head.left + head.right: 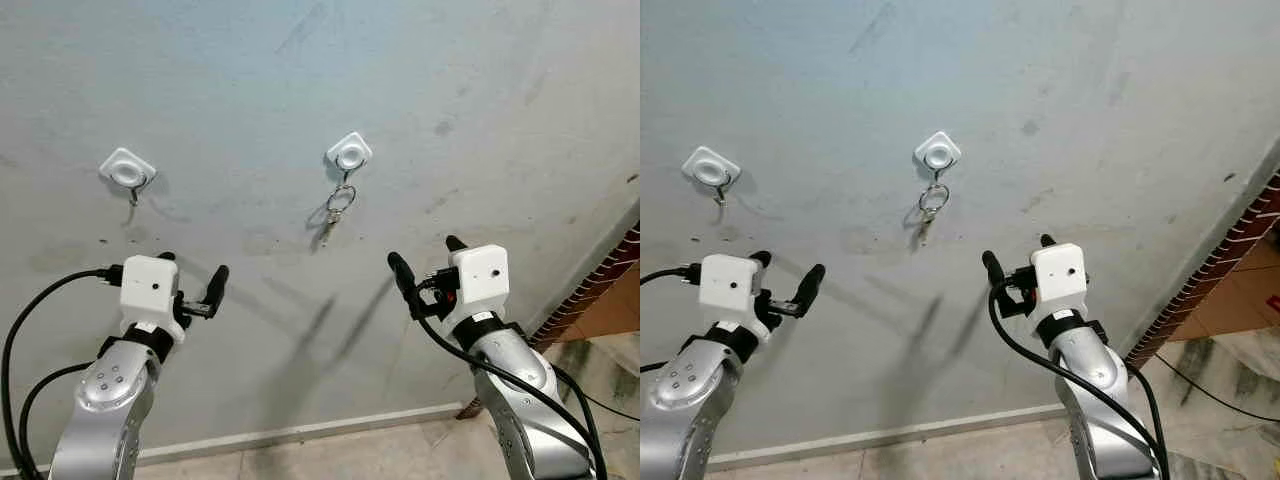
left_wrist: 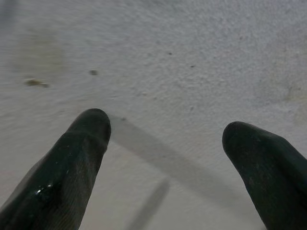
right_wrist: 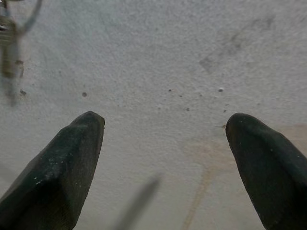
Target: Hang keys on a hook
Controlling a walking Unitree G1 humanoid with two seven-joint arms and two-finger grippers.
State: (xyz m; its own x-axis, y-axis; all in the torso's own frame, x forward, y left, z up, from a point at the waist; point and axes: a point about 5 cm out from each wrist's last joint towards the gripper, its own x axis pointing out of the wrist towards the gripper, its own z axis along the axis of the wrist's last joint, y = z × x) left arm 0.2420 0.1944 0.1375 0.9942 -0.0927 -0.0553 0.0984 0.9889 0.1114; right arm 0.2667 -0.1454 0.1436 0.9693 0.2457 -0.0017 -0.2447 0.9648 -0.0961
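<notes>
Keys dangling off hook; blurry in right wrist view. Left gripper, right gripper both spread wide, empty.

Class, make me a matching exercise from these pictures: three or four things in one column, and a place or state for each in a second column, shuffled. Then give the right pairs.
Things:
1. keys
2. left hook
3. right gripper
4. skirting

States or places:
A. bare, nothing hanging from it
B. runs along the foot of the wall
C. hanging from the right hook
D. open, empty, below and to the right of the keys

Pairs: 1-C, 2-A, 3-D, 4-B
</notes>
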